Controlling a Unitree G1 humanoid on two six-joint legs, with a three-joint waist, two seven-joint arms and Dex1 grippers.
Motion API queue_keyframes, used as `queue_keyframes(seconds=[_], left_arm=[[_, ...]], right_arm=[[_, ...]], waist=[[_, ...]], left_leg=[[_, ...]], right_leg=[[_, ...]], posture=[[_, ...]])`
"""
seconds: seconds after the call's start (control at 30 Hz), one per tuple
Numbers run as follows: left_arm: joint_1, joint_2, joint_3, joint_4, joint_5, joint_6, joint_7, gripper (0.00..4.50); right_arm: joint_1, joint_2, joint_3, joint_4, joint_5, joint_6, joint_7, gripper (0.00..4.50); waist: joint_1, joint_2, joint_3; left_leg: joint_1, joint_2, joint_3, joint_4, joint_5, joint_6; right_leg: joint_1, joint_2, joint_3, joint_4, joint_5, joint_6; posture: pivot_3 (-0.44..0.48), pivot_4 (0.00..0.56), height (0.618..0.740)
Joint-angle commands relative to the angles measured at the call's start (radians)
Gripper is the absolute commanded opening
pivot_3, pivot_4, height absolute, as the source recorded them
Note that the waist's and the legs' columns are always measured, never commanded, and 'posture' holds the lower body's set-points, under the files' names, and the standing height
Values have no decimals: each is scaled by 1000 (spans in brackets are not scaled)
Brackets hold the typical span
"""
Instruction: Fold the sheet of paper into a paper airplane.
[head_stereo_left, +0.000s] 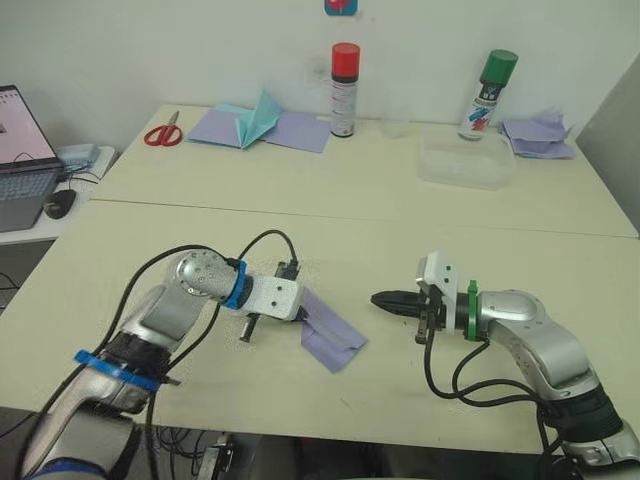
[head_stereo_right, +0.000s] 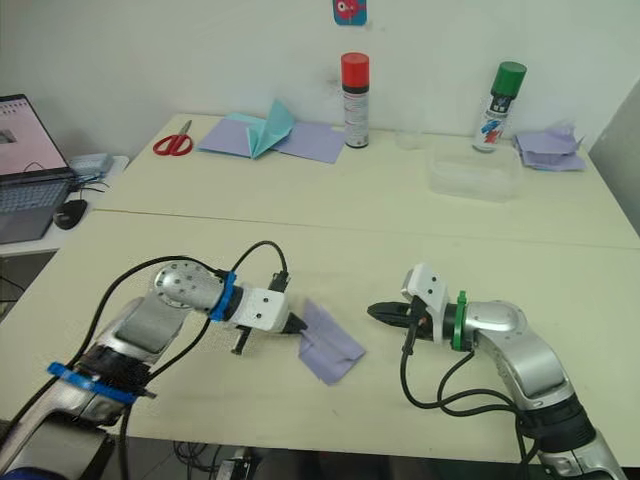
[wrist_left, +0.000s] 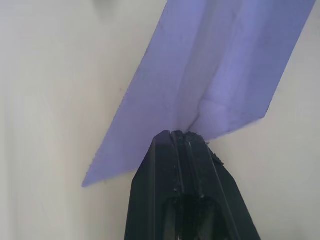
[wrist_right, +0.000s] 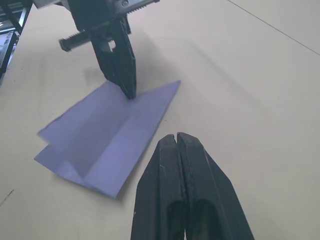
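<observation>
The tabletop (head_stereo_left: 420, 225) carries everything; the work sits toward its near edge, while scissors (head_stereo_left: 162, 133), a teal pointed paper (head_stereo_left: 255, 118), two spray cans (head_stereo_left: 344, 90) and a clear tray (head_stereo_left: 465, 160) line the far edge, well apart from it.

The sheet of paper (head_stereo_right: 330, 343) lies flat near the middle of the near edge, already folded into a long band with layered flaps and one raised crease. I judge the airplane partly formed, not finished.

My left gripper (wrist_left: 184, 137) has its jaws pressed together, tips bearing down on the sheet's edge where the creases meet. I read this as pinning the paper or flattening a fold; whether any layer is caught between the tips, I cannot tell.

My right gripper (wrist_right: 177, 137), jaws likewise pressed together and holding nothing, hovers just beside the sheet on the opposite side, pointing at it without touching, seemingly ready for the next flap.
</observation>
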Motion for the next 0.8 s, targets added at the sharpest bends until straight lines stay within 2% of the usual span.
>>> queue_keyframes(seconds=[0.03, 0.1, 0.2, 0.27, 0.37, 0.47, 0.57, 0.8], left_arm=[[33, 19, 36, -222, 44, 308, 70, 24], [71, 25, 30, -319, 65, 481, 102, 24], [113, 17, 6, -409, 86, 631, 156, 24], [114, -7, -9, -432, 86, 704, 194, 24], [93, -34, -39, -431, 83, 716, 235, 24], [92, -36, -41, -430, 59, 676, 247, 755], [97, -20, -6, -454, 0, 690, 226, 1722], [194, 142, 189, -456, -177, 504, 127, 3958]], right_arm=[[2, 11, -8, -16, 5, -41, -7, 0], [4, 22, -4, -12, 3, -46, -16, 0], [10, 24, -7, -5, 2, -56, -16, 0], [14, 18, -11, 0, 2, -63, -12, 0], [17, 6, -16, 8, 3, -67, -3, 0], [11, 2, -15, 20, -1, -76, -5, 0], [10, -5, -19, 30, -2, -84, -4, 0], [27, -58, -8, 32, -33, -167, 36, 0]], waist=[[2, 0, 0], [2, 0, 0], [2, 0, 0], [2, 0, 0], [6, 0, 1], [5, 0, 1], [4, 0, 1], [1, 1, 2]], left_leg=[[0, -1, 0, 0, 0, 0], [0, -2, 0, 2, 0, 0], [0, -3, 1, 4, 0, 0], [0, -2, 0, 5, 0, 0], [0, -2, 0, 8, 0, 0], [0, -2, 0, 10, 0, 0], [0, -2, 0, 11, 0, 0], [0, 0, 0, 11, 0, 0]], right_leg=[[0, 0, 0, 0, -2, 3], [0, 0, 1, 1, -2, 4], [0, 0, 2, 2, -2, 4], [0, 0, 2, 3, -2, 4], [1, 0, 2, 6, -2, 4], [1, 0, 2, 8, -2, 4], [0, 0, 2, 10, -2, 4], [0, -1, 2, 10, -2, 3]], posture=[[0, 150, 740], [0, 150, 740], [0, 150, 740], [0, 150, 740], [0, 150, 740], [0, 150, 740], [0, 150, 740], [0, 150, 740]])
